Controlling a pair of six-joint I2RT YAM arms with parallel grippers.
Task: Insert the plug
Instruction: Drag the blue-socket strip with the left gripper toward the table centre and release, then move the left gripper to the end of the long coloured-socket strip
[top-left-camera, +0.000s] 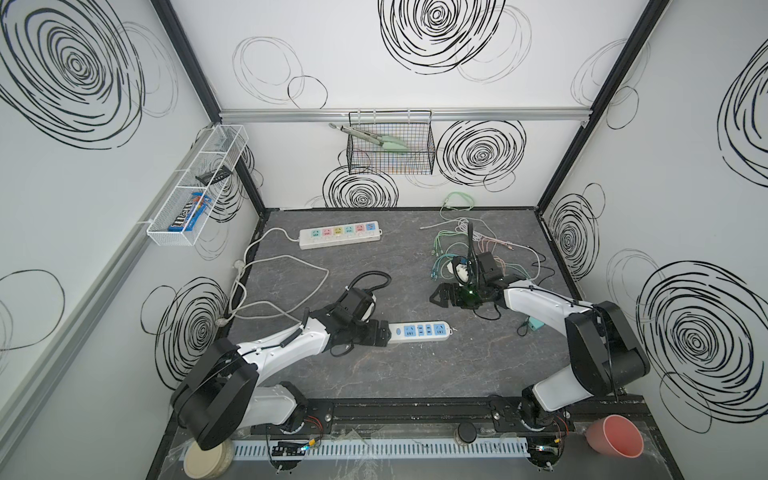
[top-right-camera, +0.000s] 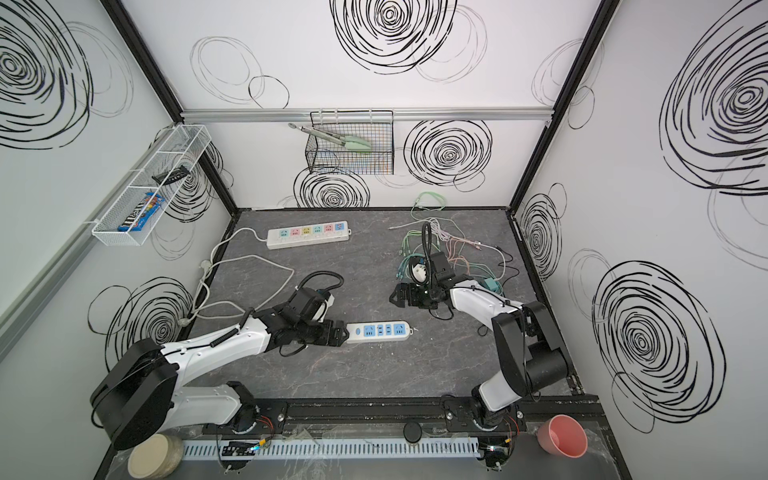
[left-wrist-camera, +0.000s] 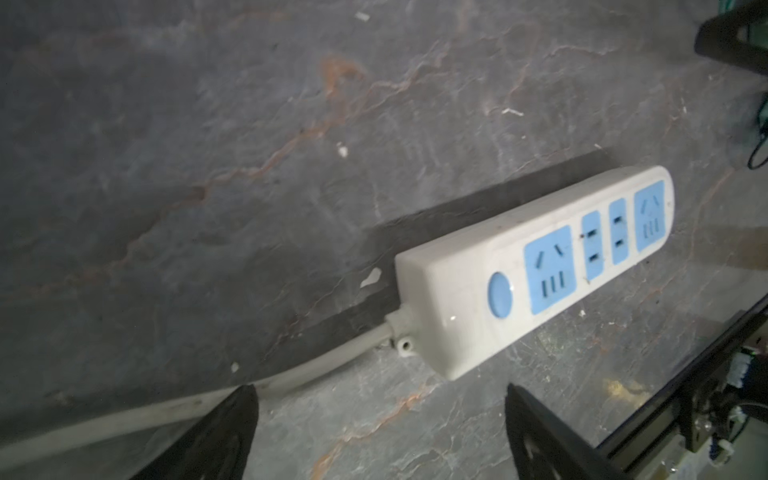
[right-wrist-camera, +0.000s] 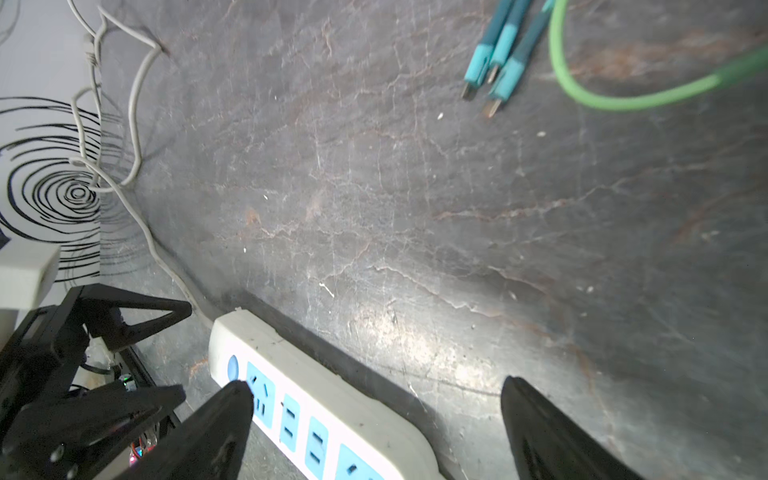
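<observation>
- A pink cup (top-left-camera: 615, 436) sits at the near right corner. A beige disc (top-left-camera: 208, 459) at the near left is partly hidden under the left arm's shoulder.
- The left tool (left-wrist-camera: 380, 390) has its jaws spread wide with nothing between them. In both top views its black body covers the cord end of the blue-socket power strip (top-left-camera: 419, 331).
- That power strip lies flat on the bench (top-left-camera: 415, 374), front of centre, sockets facing up. In both top views its long axis runs left to right, with the cord end at the left tool and the free end toward the right arm's side.
- Its grey cord (left-wrist-camera: 187, 405) passes one left finger and runs out of the left wrist view. Whether they touch cannot be told.
- The right wrist view cuts off the strip's free end.
- Farther back, the right tool (right-wrist-camera: 376, 384) is also wide open and empty, aimed toward the bench's left side.
- Just behind it, something white shows against tangled cables (top-left-camera: 449, 243). The arm's black hose half hides it, so whether it is a plug or part of the arm, and any prongs or heading, cannot be made out.
- A pastel-socket strip (top-left-camera: 340, 234) lies at the far left.
</observation>
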